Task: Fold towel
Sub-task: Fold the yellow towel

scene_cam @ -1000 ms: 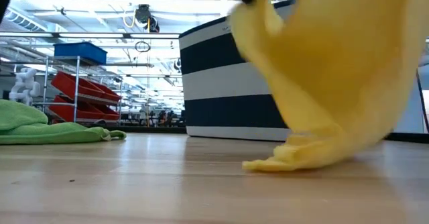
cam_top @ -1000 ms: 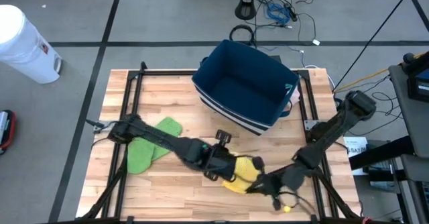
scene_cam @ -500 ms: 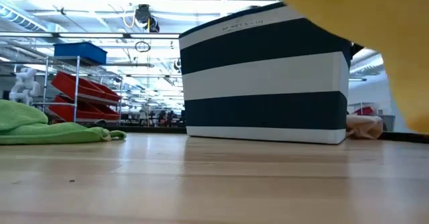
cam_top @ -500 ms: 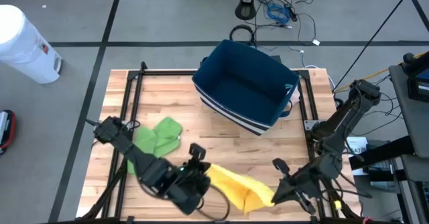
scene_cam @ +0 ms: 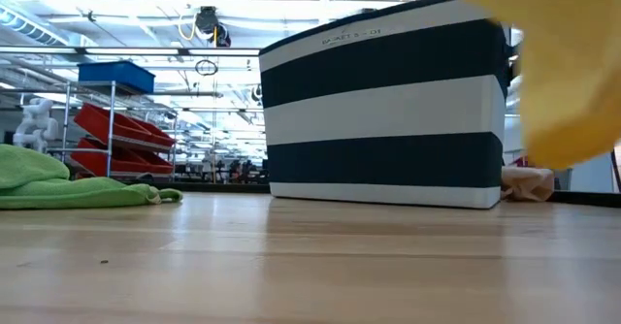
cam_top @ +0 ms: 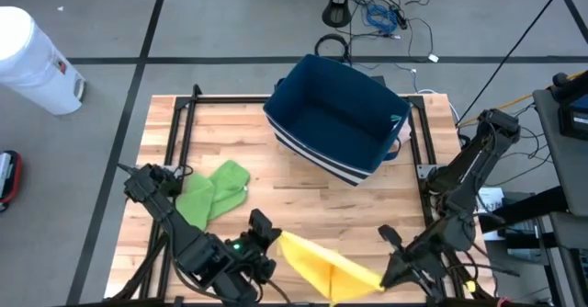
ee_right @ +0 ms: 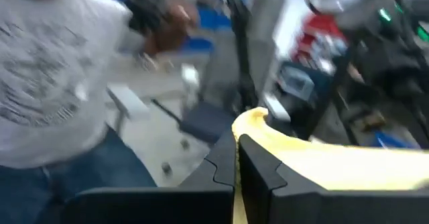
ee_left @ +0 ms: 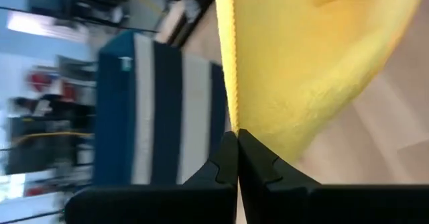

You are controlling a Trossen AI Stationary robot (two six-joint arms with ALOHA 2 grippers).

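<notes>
A yellow towel (cam_top: 326, 263) hangs stretched between my two grippers over the table's near edge, clear of the wood; in the low view the yellow towel (scene_cam: 568, 72) fills the upper right. My left gripper (cam_top: 274, 240) is shut on its left end and my right gripper (cam_top: 384, 275) is shut on its right end. A green towel (cam_top: 211, 192) lies crumpled flat on the table at the left. My left gripper pinches the yellow towel's edge (ee_left: 229, 120) at its left end between its two shut fingers (ee_left: 258, 167). The cloth runs away from the fingers, lifted clear of the table. My right gripper pinches the towel's right end (ee_right: 249, 125) between its two shut fingers (ee_right: 258, 167), which point about level. The cloth leads off toward my left gripper as a drawn band (ee_right: 335, 163), clear of the table.
A navy and white striped fabric basket (cam_top: 335, 123) stands open at the table's far middle, seen as a striped basket (scene_cam: 383, 111) in the low view. A white bin (cam_top: 32, 59) stands on the floor beyond the left. A person (ee_right: 53, 83) stands beyond the near side.
Both grippers have gone up and toward the table's near edge, and have drawn apart, the left one toward the left. The yellow towel, bunched with its lower end on the table before, is now lifted clear and spread out between them.
</notes>
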